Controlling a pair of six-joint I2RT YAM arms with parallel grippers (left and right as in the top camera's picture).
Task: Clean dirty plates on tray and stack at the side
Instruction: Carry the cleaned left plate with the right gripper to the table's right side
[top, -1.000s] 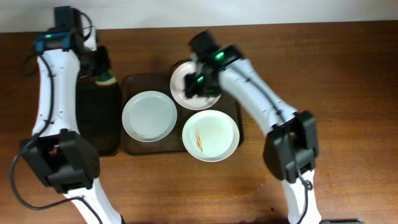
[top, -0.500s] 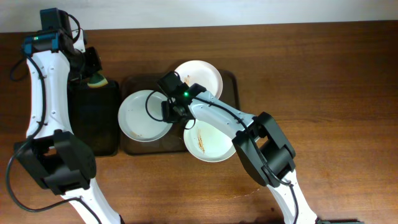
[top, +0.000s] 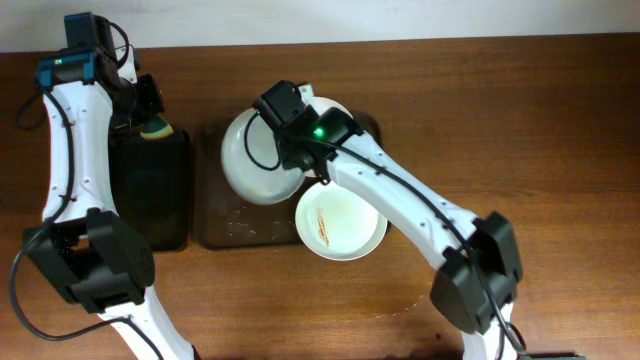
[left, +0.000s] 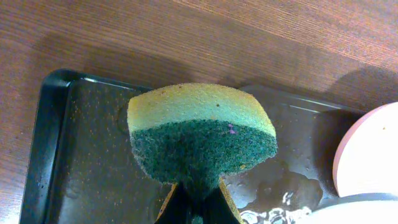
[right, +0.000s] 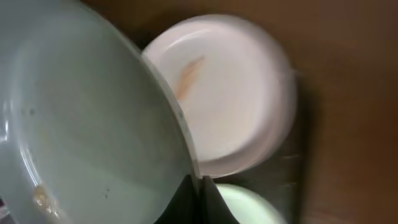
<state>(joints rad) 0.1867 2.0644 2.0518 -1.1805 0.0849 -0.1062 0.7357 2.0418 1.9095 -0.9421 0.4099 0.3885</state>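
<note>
At the far left, the left hand (left: 200, 202) is pinched on a yellow-and-green sponge (left: 202, 124), holding it above the wet black tray (left: 81, 155). Toward the middle, one of the plates (top: 255, 160) is raised and tilted over the left part of the brown tray (top: 230, 230), with the right hand (right: 198, 196) clamped on its rim. It shows a small brownish speck near its edge. To its right, two more plates lie on the tray, one near (top: 340, 220) and one far (top: 340, 108), each with a yellow-brown streak. Nothing is stacked on the desk (top: 520, 120) yet, so I judge the work is only beginning: two plates still need wiping, and all three need stacking.
</note>
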